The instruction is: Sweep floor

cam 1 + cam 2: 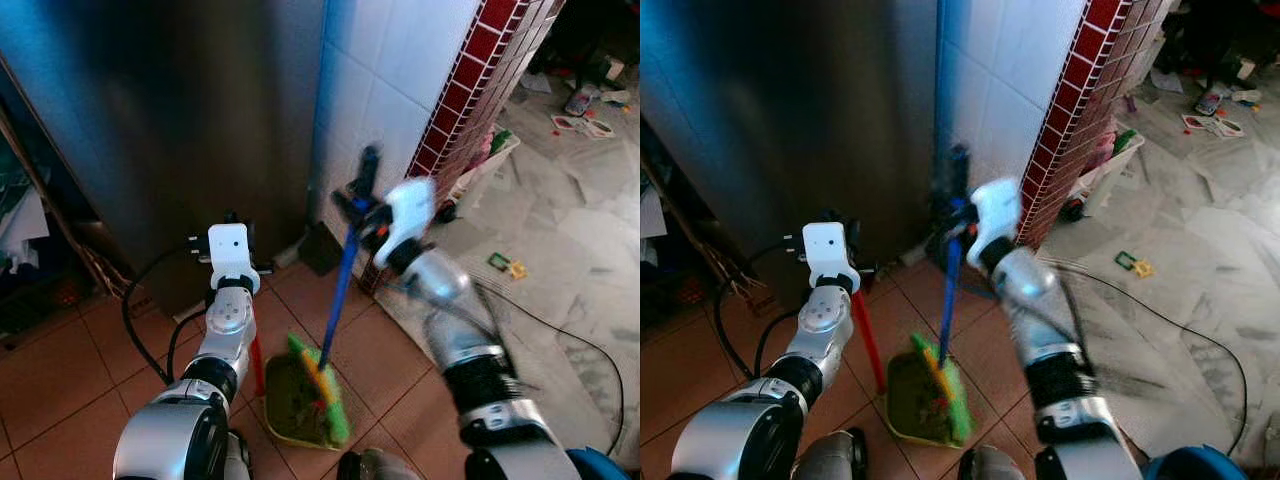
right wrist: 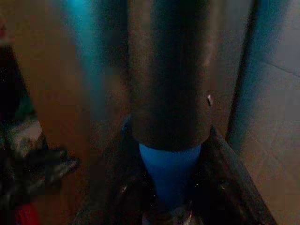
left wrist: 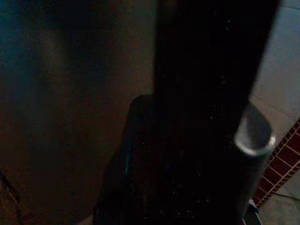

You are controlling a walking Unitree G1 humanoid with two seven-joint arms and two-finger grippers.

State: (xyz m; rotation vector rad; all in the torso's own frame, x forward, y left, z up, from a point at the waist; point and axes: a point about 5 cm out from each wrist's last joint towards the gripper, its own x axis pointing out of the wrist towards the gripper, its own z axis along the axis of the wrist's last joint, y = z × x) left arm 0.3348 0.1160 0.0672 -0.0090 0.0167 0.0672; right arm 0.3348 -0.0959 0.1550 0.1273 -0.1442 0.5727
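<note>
The right gripper [image 1: 362,200] has its jaws clamped on the blue broom handle [image 1: 338,295], which runs near-upright, leaning far and right, bristles [image 1: 322,385] down in the green dustpan [image 1: 290,405]. The left gripper [image 1: 232,225] holds the red dustpan handle [image 1: 868,345]. Steel fridge [image 1: 170,110] far, tiled wall [image 1: 385,80] right; open floor [image 1: 60,385] lies near-left.

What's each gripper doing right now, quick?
Left gripper: shut on the dustpan's red handle.
Right gripper: shut on the blue broom handle.

Brushed-metal fridge [image 1: 170,110] far left, dull sheen; glossy white wall tiles [image 1: 395,70]; matt terracotta floor tiles [image 1: 60,390]; plastic-looking green dustpan [image 1: 300,400]; polished marble [image 1: 590,230] right.
</note>
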